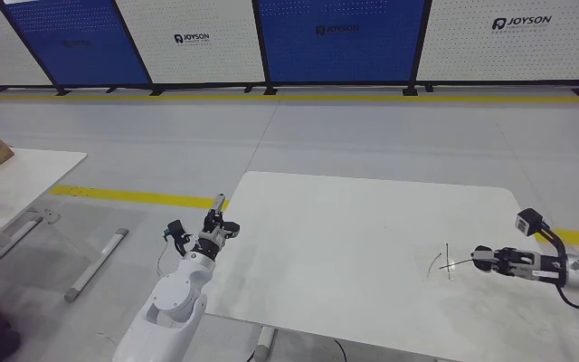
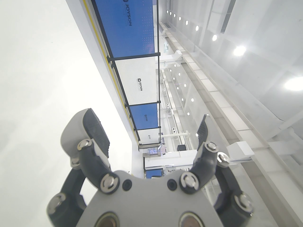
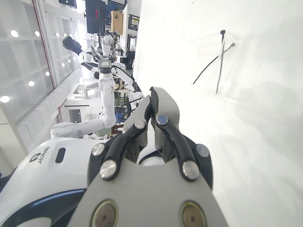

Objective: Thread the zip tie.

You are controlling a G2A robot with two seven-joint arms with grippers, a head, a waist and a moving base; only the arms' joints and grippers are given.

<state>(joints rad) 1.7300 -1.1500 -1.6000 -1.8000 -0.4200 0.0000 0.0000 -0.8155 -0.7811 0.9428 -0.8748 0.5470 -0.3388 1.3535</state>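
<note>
Two zip ties lie crossed on the white table [image 1: 344,262] near its right edge. One is black [image 3: 206,69] with a grey head, the other dark grey [image 3: 219,76] with a black head. In the top view they show as thin lines [image 1: 447,261]. My right gripper [image 3: 151,95] is shut and holds another thin black zip tie, which sticks out leftward over the two ties; it sits at the right rim [image 1: 479,260]. My left gripper [image 2: 149,128] is open with nothing between its fingers. It is raised at the table's left edge [image 1: 217,213], far from the ties.
A second white table [image 1: 36,172] stands off to the left across a strip of floor. Blue and white panel walls [image 1: 344,41] close the back. The table's front edge runs close to both arms.
</note>
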